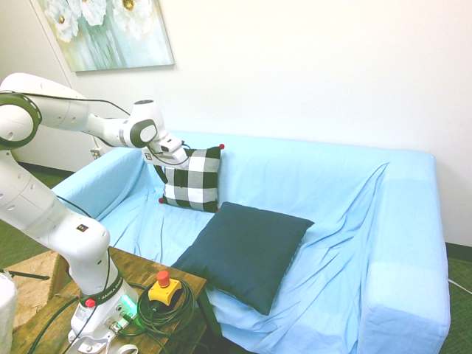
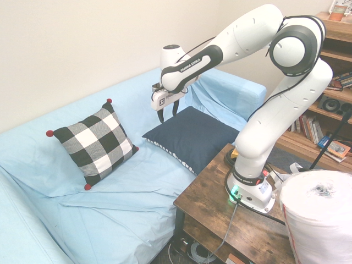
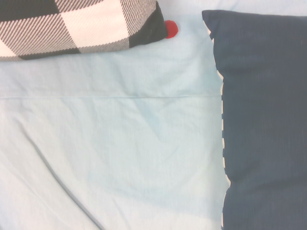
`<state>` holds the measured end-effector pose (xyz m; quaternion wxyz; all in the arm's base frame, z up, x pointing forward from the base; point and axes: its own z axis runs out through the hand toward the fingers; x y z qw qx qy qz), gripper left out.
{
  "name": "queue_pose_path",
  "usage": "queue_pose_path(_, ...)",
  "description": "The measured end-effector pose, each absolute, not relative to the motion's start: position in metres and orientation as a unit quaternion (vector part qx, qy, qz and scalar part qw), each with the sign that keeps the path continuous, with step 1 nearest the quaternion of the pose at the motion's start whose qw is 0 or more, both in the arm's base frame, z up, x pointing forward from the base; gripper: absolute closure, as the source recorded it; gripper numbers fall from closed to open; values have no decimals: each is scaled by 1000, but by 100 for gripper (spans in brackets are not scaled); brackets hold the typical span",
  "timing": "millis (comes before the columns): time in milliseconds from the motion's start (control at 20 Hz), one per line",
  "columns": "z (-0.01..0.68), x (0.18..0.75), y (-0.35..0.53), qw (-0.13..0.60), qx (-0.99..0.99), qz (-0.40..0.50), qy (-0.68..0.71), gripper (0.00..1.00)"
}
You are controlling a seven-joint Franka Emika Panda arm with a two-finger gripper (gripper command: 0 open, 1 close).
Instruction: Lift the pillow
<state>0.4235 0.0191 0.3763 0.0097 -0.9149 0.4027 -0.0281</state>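
The pincer (image 2: 168, 111) stands wide open, its two dark fingers parted with nothing between them, above the sofa (image 2: 157, 201). In the second exterior view the navy pillow (image 2: 192, 135) lies flat on the seat at about four o'clock from it, and the checked cushion (image 2: 99, 144) leans on the backrest at eight o'clock, apart from the pillow. The step in hand looks to be lining up on the pillow's edge. Best to shift toward the pillow, set one finger each side of the white-marked seam or a corner, then sink far enough to pinch a deep fold; a shallow bite could slide off the plump cloth. Close firmly before rising, slowly.
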Motion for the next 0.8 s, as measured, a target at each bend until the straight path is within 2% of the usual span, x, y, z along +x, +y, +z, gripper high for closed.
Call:
queue_pose_path(250,373,424,3,11,-908,-23,417,0)
queue_pose_path(800,310,398,-142,-21,-904,35,425,0)
